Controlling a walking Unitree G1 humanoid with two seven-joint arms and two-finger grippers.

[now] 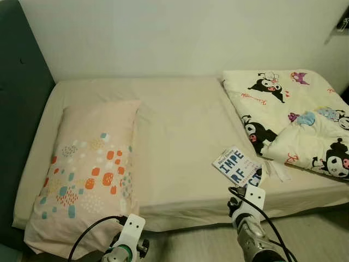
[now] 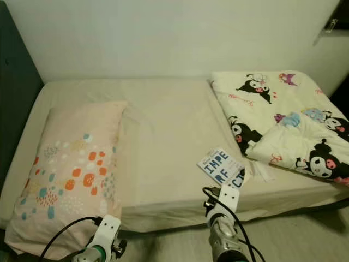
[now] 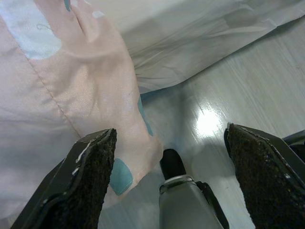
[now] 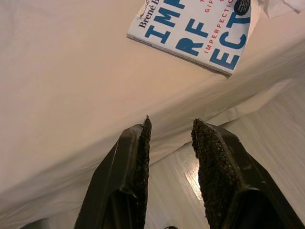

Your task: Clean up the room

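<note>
Along the beige-sheeted bed (image 1: 180, 142), left to right: pink pillow with orange and teal blotches (image 1: 90, 169), white paperback book lettered "IMPERFECT" in blue (image 1: 238, 165) near the front edge, cream cartoon-print quilt (image 1: 294, 117). Left gripper (image 3: 174, 179) spread wide, empty, beside the pillow's corner. Right gripper (image 4: 169, 167) narrowly parted, empty, short of the book.

Each silver arm ends in a white wrist block with small dark screws, trailed by a looping black cable. The left pincer (image 3: 169, 179) and right pincer (image 4: 169, 143) have long black fingers lined with coarse, gritty pads.
</note>
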